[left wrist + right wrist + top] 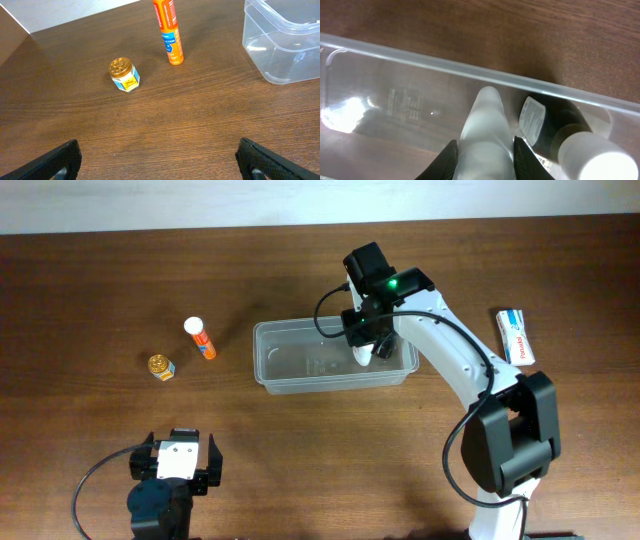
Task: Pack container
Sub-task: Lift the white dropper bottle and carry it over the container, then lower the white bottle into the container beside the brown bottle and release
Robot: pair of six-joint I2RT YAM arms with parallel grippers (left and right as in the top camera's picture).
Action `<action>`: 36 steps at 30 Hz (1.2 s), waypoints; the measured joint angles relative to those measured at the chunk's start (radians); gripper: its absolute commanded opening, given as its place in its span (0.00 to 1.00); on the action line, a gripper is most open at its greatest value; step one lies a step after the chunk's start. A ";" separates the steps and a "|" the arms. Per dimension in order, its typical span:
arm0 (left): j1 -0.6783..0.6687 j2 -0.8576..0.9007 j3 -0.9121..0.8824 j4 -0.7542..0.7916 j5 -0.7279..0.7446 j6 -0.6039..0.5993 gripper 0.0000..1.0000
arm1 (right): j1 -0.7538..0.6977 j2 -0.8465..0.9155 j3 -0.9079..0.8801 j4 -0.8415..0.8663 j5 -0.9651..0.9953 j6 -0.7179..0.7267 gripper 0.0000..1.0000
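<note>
Brown wooden table (90, 280) seen from overhead and from both of my wrists. The container (300, 360), a clear plastic tub, sits near the middle of the table with its long side running left to right. My left wrist view shows one rounded corner of it (285, 45) at the upper right.

My right gripper (368, 352) reaches into the right-hand end of the container. My right wrist view shows its fingers (449, 159) on both sides of a pale tube (485, 125), and the jaws are opening to let go of that tube, and the tube's tip points at the container's far wall (420, 59). A dark bottle (555, 117) with a white cap lies inside the container just beside the tube.

My left gripper (180, 465) is held up at the near edge of the table, well apart from the container. Its jaws are spread wide and grasp nothing (162, 165).

An orange tube (201, 338) with a white cap lies left of the container. A small jar (160, 366) with a gold lid stands near it. A white and blue box (515, 337) lies at the far right.
</note>
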 measured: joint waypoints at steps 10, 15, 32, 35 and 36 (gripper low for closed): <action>0.000 0.000 0.000 0.000 0.000 0.000 1.00 | -0.010 0.002 0.000 0.014 0.030 0.005 0.30; 0.000 0.000 0.000 0.000 0.000 0.000 1.00 | -0.010 0.002 0.000 0.027 0.031 0.005 0.30; 0.000 0.000 0.000 0.000 0.000 0.000 1.00 | -0.034 0.002 0.000 0.034 0.072 0.006 0.36; 0.000 0.000 0.000 0.000 0.000 0.000 1.00 | -0.042 0.002 0.000 0.031 0.072 0.006 0.39; 0.000 0.000 0.000 0.000 0.000 0.000 1.00 | -0.043 0.002 0.000 0.031 0.072 0.006 0.39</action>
